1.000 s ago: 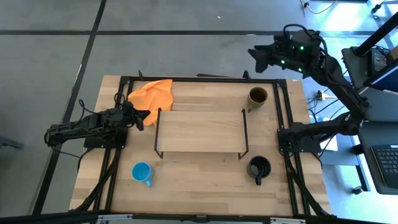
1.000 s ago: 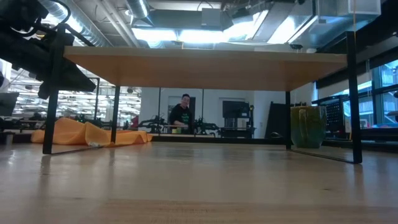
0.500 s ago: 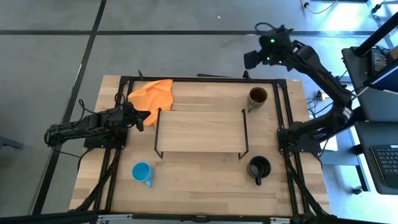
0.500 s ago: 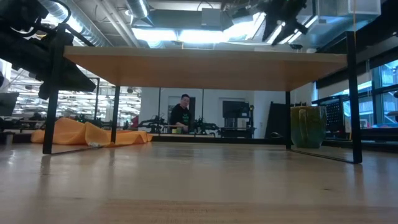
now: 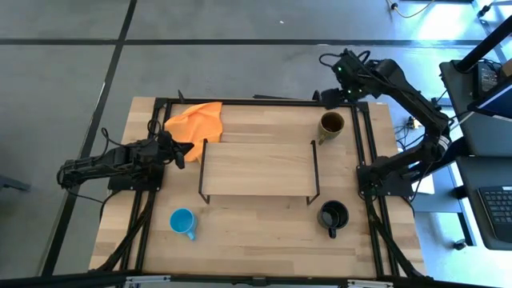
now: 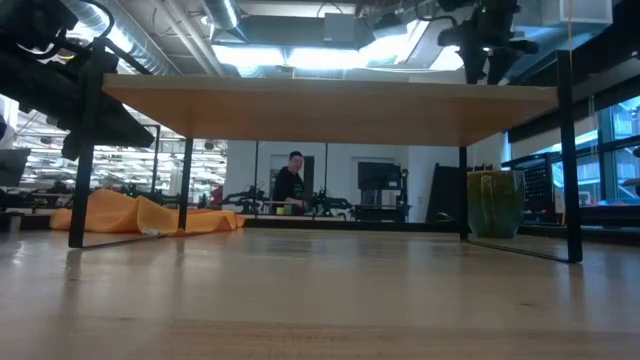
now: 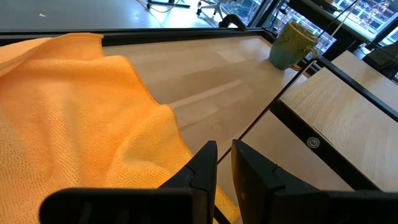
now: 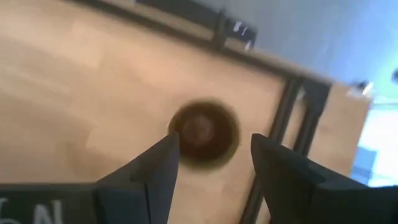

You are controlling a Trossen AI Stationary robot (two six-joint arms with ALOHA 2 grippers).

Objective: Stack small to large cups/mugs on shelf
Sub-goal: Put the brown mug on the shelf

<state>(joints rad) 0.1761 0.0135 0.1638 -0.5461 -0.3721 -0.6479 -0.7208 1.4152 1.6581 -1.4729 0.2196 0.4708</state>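
Observation:
The olive-brown mug (image 5: 331,124) stands upright on the tabletop at the far right, beside the shelf (image 5: 256,168); it also shows in the low view (image 6: 493,203). The black mug (image 5: 333,214) stands at the near right. The light-blue mug (image 5: 183,222) stands at the near left. My right gripper (image 5: 334,94) is open and hangs well above the olive-brown mug's far side. In the right wrist view its fingers (image 8: 158,171) stand on either side of the mug's mouth (image 8: 204,134), seen from above. My left gripper (image 5: 184,152) is shut and empty left of the shelf.
A crumpled orange cloth (image 5: 196,120) lies at the far left, just ahead of my left gripper (image 7: 222,155). The shelf's thin black legs (image 6: 568,160) stand close to the olive-brown mug. A person (image 6: 292,180) shows far off in the room.
My right gripper has come down and nearer, from beyond the far edge toward the olive-brown mug. It has tipped to point downward. It now shows above the shelf in the low view.

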